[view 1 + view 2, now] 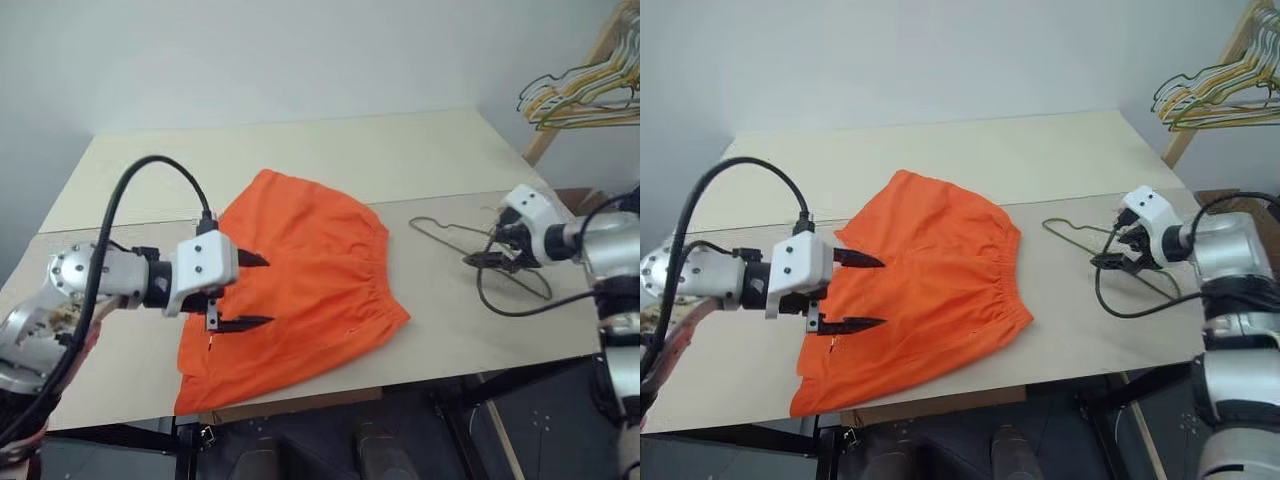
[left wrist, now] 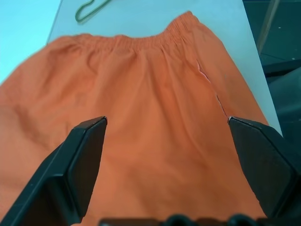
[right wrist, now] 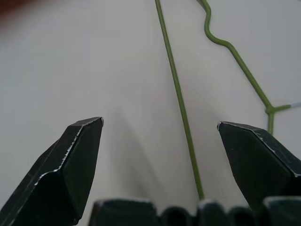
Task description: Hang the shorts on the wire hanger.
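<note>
Orange shorts lie flat on the pale bench, spread near the front edge, gathered elastic waistband turned toward the robot's right, leg hems toward its left. One corner of the fabric reaches the bench's front edge.

Left pincer: both black fingers spread wide, nothing between them. It hovers over the left part of the shorts, pointing across the fabric toward the waistband. In the left wrist view the fingers frame orange cloth with a side seam running down it; I cannot tell whether the tips touch the fabric.

Olive-green wire hanger lies flat on the bench to the right of the shorts, apart from the waistband, bare of any garment.

Right pincer: fingers wide apart, holding nothing. It sits low over the hanger, angled downward and toward the shorts. The right wrist view shows one straight run of the hanger's wire passing between the two fingers, with the notched shoulder and twisted neck lying toward one finger. Contact with the wire cannot be judged.

A cluster of pale yellow-green hangers hangs from a wooden rack beyond the bench's far right corner.
</note>
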